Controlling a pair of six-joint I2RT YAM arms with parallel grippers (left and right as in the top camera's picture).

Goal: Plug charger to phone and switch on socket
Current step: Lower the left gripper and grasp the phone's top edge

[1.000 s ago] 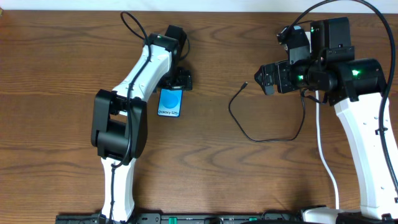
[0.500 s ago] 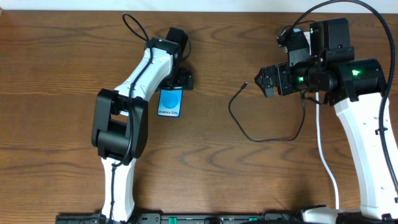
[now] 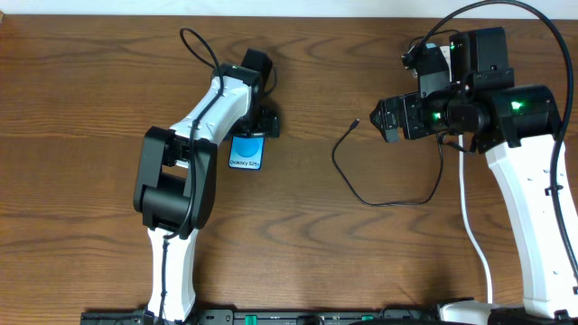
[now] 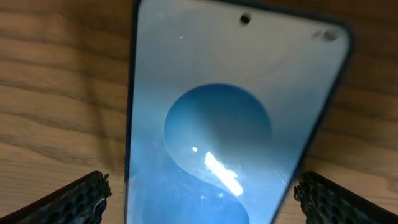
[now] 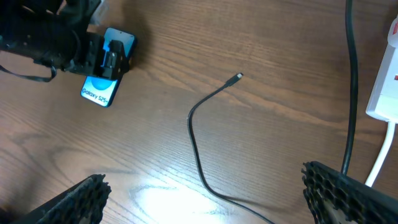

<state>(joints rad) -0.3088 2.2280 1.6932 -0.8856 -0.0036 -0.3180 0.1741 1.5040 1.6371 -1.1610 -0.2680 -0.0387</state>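
Opening stage, by my read: nothing is plugged in and nothing is switched. The slim rectangular smartphone with a black bezel and pale blue screen lies flat on the brown wooden table, left of centre. The left gripper is right over its far end, pincer spread wide with one finger on each side of the glass. In the left wrist view bare wood shows between each fingertip and the phone's edges, so it brackets the phone without clamping it. Over on the right, the long thin black charger cable snakes loose across the wood, its small connector tip pointing up-table, well apart from the phone. The right gripper hovers just beside that tip, fingers fully apart and holding nothing. The white elongated power strip shows only as an edge with a sliver of red at the right of the right wrist view, and its white cord trails down past the arm. Next, I'd say, the right arm must drop low and pinch the cable just behind the tip, a fine grab on a thin thing lying flat, while the left closes to steady the phone. Count: one phone, one charger cable, one power strip, two grippers. Switches I cannot count, and the charger's plug is hidden.
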